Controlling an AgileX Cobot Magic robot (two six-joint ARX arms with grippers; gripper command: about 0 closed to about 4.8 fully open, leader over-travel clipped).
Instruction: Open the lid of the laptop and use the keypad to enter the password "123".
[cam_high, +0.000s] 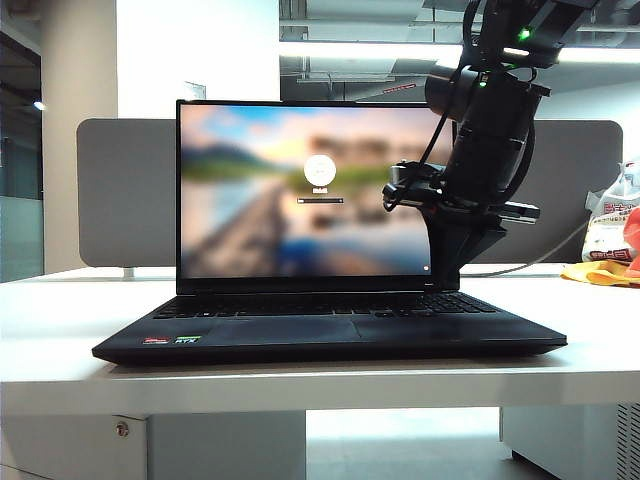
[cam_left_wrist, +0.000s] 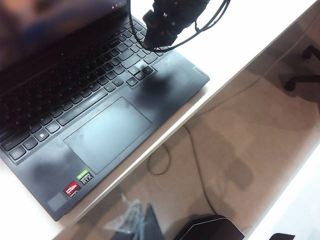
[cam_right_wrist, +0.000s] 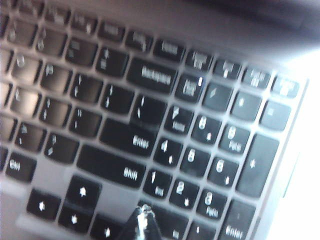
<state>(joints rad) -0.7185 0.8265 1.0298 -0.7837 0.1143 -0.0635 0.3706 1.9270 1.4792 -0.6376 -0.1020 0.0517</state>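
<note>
Your right gripper is pinched fully shut on nothing — a single poking tip, poised just over the number block of the keypad, near the "1" key. The laptop sits mid-table with its lid raised, login screen lit. Your left gripper isn't in view — its camera only looks down on the touchpad.

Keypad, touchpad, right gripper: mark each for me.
keypad (cam_right_wrist: 190, 160): right wrist view, on the number block's middle key.
touchpad (cam_left_wrist: 107, 134): left wrist view, on the middle of its smooth surface.
right gripper (cam_right_wrist: 143, 220): right wrist view, on the shut fingertips just below the 1 key.
</note>
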